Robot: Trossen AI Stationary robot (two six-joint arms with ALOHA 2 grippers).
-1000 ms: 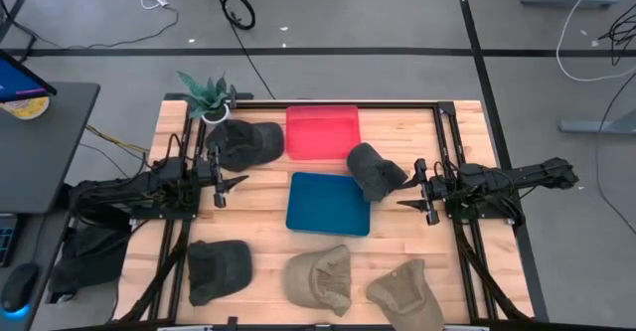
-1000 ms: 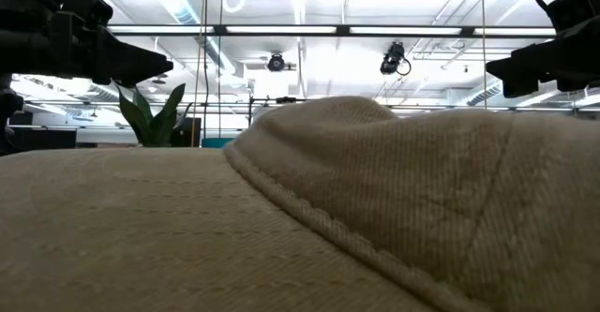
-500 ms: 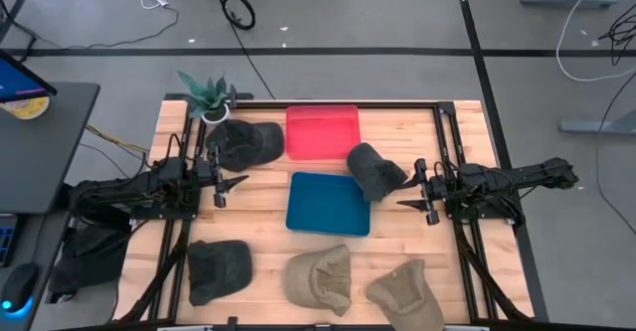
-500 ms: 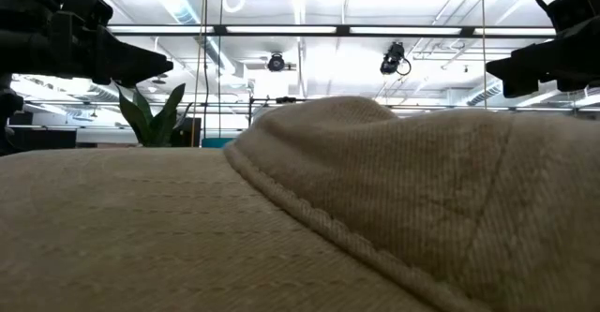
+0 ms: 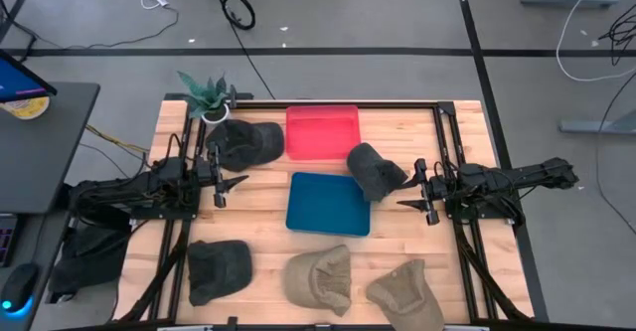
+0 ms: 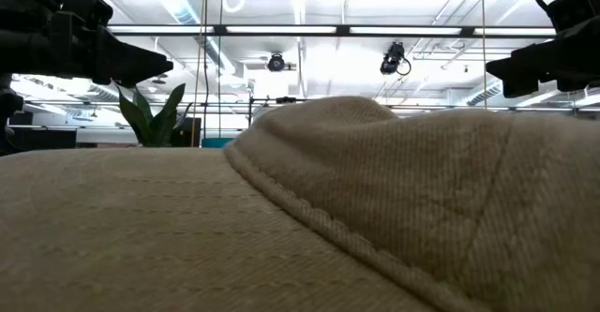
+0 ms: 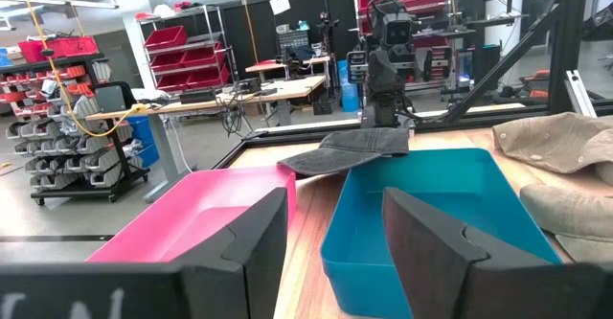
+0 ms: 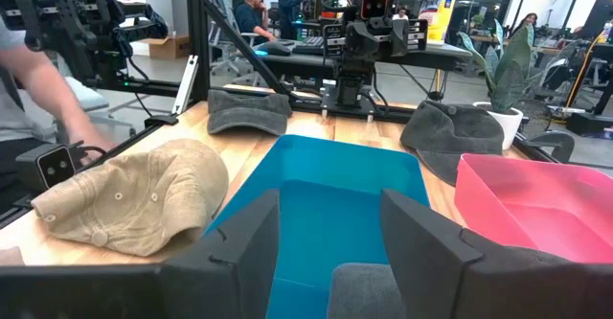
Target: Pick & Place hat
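Several hats lie on the table. A dark grey cap [image 5: 243, 142] sits by the far left, and another dark hat [image 5: 219, 268] is near left. Two tan caps [image 5: 320, 276] [image 5: 407, 294] rest at the near edge. A grey hat [image 5: 375, 170] lies with its brim over the blue tray's far right corner [image 7: 350, 148]. My left gripper [image 5: 231, 184] [image 7: 335, 242] hovers open, left of the blue tray [image 5: 328, 204]. My right gripper [image 5: 405, 187] [image 8: 330, 238] hovers open on the tray's right, just beside the grey hat [image 8: 374, 295].
A red tray [image 5: 322, 132] sits beyond the blue one. A potted plant [image 5: 207, 94] stands at the far left corner. In the low view a tan cap [image 6: 300, 209] fills about the lower half. A person [image 8: 38, 79] stands beyond the table's near edge in the right wrist view.
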